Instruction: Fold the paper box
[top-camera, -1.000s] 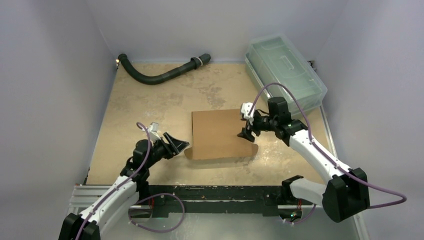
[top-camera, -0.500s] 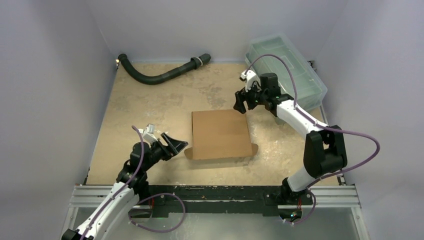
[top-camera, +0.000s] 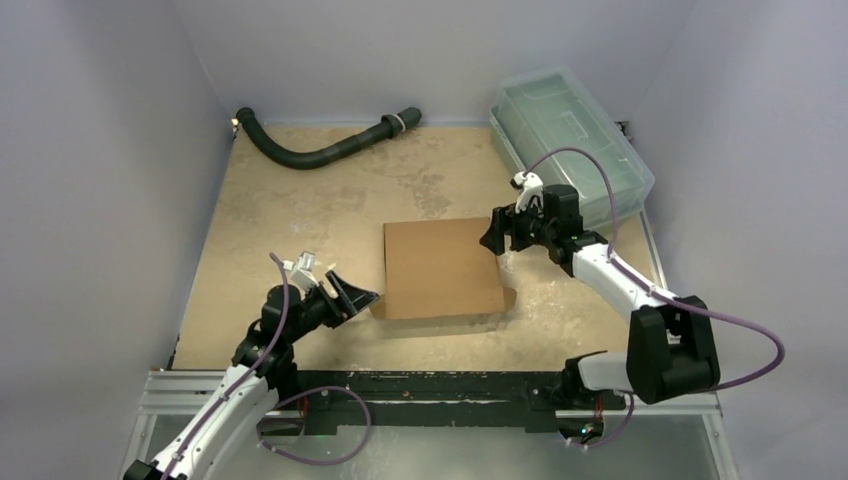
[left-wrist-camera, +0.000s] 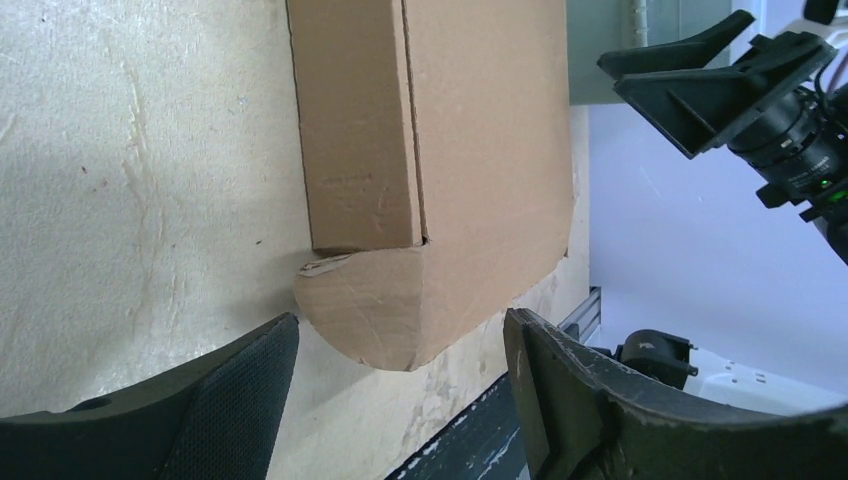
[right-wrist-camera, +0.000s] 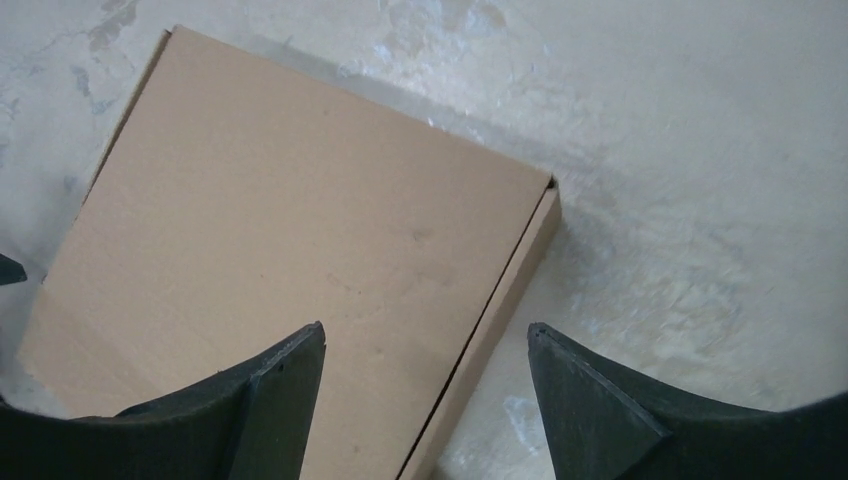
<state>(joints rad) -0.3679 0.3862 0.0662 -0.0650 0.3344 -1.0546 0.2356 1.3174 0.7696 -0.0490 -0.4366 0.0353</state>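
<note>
Left gripper (top-camera: 352, 297) first: we've got it low on the table with the fingers (left-wrist-camera: 235, 385) spread wide and nothing between them. It's pointed right at the near-left corner of the paper box (top-camera: 440, 268). In the left wrist view, a rounded flap (left-wrist-camera: 385, 310) pokes out of that corner and sits just ahead of the gap between the fingers. We can't tell for sure if either one touches it.

Right gripper (top-camera: 493, 232) is also spread open and holding nothing. It's over the far-right corner of the box, and its wrist view looks down on the lid with the box's right edge running between the two fingers. It looks like it's above the cardboard, not resting on it.

The box lies flat in the middle of the table (top-camera: 300, 210), lid down, so it reads as a shallow closed brown rectangle. There's a second small tab (top-camera: 508, 298) at the near-right corner.

Further out we've got a clear greenish plastic bin (top-camera: 570, 135) in the far-right corner, well apart from the box. A black hose (top-camera: 320, 145) curves along the far edge on the left.
</note>
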